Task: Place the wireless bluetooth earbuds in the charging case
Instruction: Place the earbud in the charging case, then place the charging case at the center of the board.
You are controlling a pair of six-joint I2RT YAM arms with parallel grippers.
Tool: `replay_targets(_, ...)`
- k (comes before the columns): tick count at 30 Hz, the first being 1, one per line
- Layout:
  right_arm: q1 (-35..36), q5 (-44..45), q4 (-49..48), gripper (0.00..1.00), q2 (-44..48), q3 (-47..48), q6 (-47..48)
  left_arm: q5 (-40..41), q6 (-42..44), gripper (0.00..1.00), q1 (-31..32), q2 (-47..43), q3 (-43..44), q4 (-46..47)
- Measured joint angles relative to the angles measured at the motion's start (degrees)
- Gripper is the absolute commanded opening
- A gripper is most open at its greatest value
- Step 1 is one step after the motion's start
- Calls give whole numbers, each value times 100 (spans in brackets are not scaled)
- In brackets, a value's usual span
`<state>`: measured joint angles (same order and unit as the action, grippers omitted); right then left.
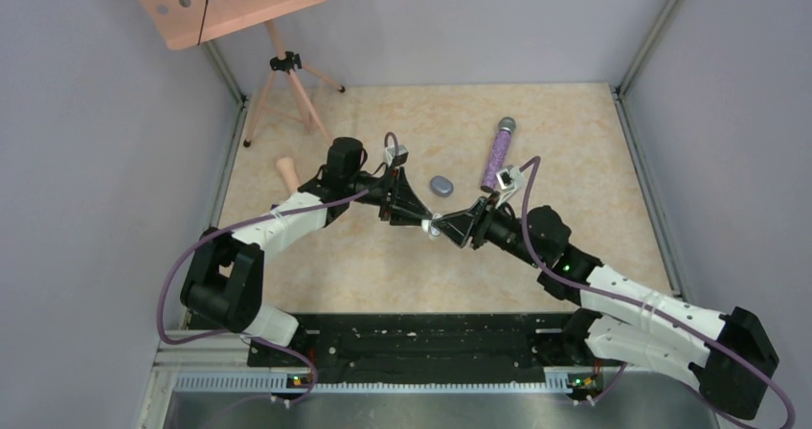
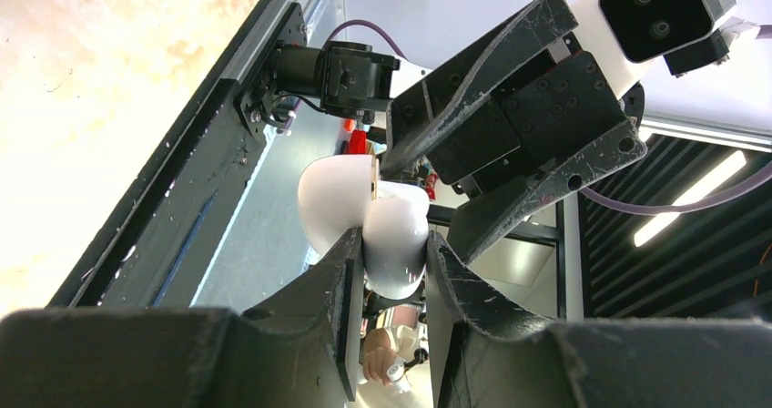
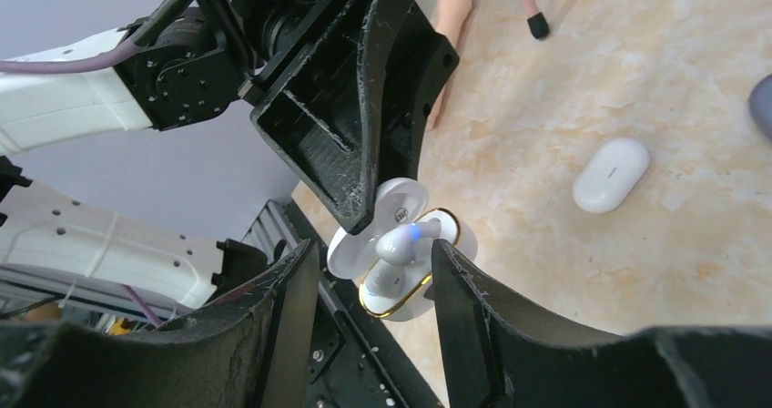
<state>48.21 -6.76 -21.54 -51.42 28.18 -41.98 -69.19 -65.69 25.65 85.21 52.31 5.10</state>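
Observation:
My left gripper (image 2: 393, 241) is shut on the lid of a white charging case (image 2: 398, 230), held above the table with its round lid (image 3: 390, 219) swung open. In the right wrist view the case (image 3: 410, 306) shows a gold rim. One white earbud (image 3: 403, 241) with a blue light lies across the opening. A second white earbud (image 3: 380, 282) sits lower in its socket. My right gripper (image 3: 375, 260) is open, one finger on each side of the case, and the upper earbud's stem reaches close to the right finger. From above, both grippers meet at the case (image 1: 434, 226).
A closed white case (image 3: 612, 173) lies on the table beyond the held one. A grey case (image 1: 440, 186) and a purple glitter microphone (image 1: 498, 153) lie further back. A pink tripod (image 1: 282, 75) stands at the back left, with a peach peg (image 1: 286, 170) near it.

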Motion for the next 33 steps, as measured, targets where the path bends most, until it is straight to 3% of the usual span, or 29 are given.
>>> replay_targets(6,0,389,400,49,260,0,68,4,0,0,0,0,9,0)
replay_targets(12,0,542,542,39,273,0,94,4,11,0,0,0,11,0)
replay_targets(33,0,826,444,43,-26,11,85,63,120,0,-4,0,15,-28)
